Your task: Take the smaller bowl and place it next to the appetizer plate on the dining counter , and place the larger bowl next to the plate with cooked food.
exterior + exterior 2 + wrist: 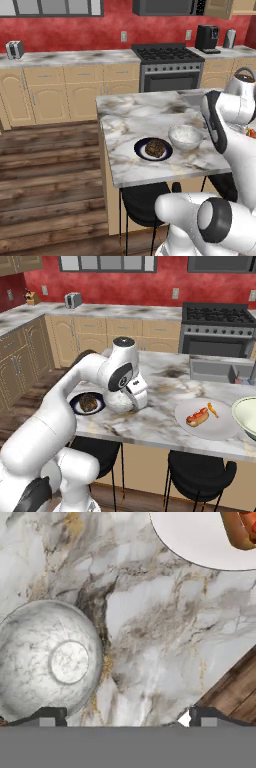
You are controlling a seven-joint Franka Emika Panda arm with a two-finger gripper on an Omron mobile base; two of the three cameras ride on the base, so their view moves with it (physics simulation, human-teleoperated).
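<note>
One bowl, the smaller bowl (185,136), is sitting on the desk (130,117) just right of the appetizer plate (153,149); fingers (50,714) are spreading wide, holding nothing, so lifting straight up is advisable.

From the right base camera the arm's hand covers part of the smaller bowl (116,401), leaving much of its body in view, and an arm link overlaps the left edge of the appetizer plate (88,403). The larger bowl (246,416) is cut off by the right border. In the hand view the plate with cooked food (205,539) runs off the top (its orange food too), and the fingers (47,714) show as mere tips, their gap wide.
</note>
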